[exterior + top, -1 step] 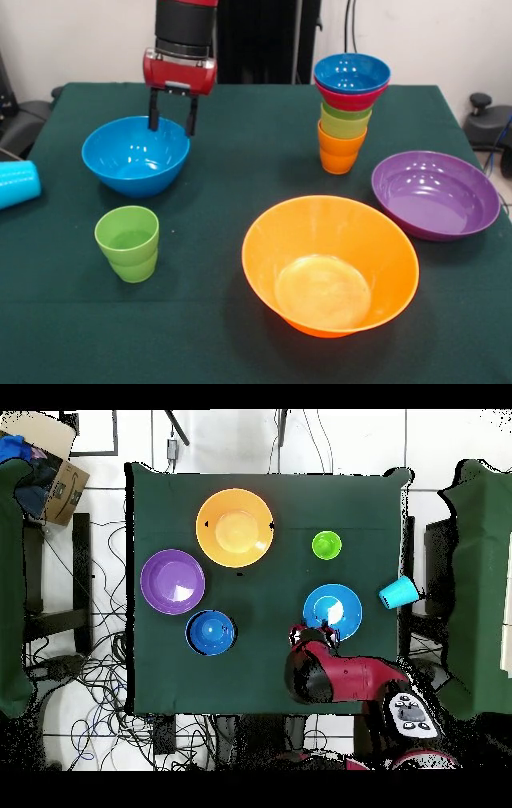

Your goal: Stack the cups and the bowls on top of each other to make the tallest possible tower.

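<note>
On the green-clothed bench [270,674], the large orange bowl [234,527], purple bowl [172,581], blue-topped tower [211,632], lone blue bowl [338,606] and green cup [326,545] stand apart, while a light blue cup [399,592] lies at the edge.

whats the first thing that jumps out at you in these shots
The big orange bowl at the table's front dominates. Behind it to the right stands the tower, capped by a blue bowl, while the open gripper hangs over the far rim of the other blue bowl on the left.

five bowls [136,156], four cups [128,242] (some nested)
</note>
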`<action>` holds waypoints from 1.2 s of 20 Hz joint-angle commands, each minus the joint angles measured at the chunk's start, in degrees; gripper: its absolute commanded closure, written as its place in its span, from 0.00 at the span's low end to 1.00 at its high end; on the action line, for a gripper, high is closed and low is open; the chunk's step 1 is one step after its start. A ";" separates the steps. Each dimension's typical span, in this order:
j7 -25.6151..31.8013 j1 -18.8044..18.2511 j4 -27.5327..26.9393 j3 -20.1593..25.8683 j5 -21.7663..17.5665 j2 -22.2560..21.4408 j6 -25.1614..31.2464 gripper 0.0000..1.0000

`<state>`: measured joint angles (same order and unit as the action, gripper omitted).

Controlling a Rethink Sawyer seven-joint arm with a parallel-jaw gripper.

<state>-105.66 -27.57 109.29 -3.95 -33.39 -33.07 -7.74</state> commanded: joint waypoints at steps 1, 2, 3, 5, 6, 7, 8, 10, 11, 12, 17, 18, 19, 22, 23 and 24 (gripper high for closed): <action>-4.18 0.50 -4.52 3.11 -2.83 4.83 -3.92 0.00; -4.25 0.61 -4.62 2.95 -2.73 4.96 -4.12 0.00; -4.30 0.63 -4.75 2.88 -2.74 5.42 -4.53 0.00; -4.29 -0.05 -4.57 3.71 -3.16 5.49 -4.98 0.00; -4.29 -0.39 -4.48 4.13 -3.36 5.53 -5.21 0.00; -4.29 -0.72 -4.40 4.55 -3.57 5.57 -5.43 0.00; -4.26 -1.12 -4.17 5.27 -3.79 5.37 -5.19 0.00; -4.21 -1.85 -3.59 6.72 -4.22 4.53 -4.48 0.00; -4.18 -2.19 -3.30 7.30 -4.34 4.00 -3.99 0.00; -4.25 -2.36 -3.10 7.68 -4.37 3.75 -3.91 0.00; -4.06 -5.05 -1.21 10.97 -5.38 1.38 -2.25 0.00; -3.93 -5.67 -0.79 11.76 -5.61 0.82 -1.72 0.00; -3.80 -6.44 -0.36 12.92 -5.78 0.24 -1.01 0.00; -3.54 -8.68 0.75 16.02 -6.38 -0.83 0.35 0.00; -3.60 -9.08 1.09 16.72 -6.57 -1.28 0.32 0.00; -3.53 -9.67 1.30 17.47 -6.75 -1.67 0.52 0.00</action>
<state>-105.66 -36.11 109.06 3.85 -36.42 -32.83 -12.08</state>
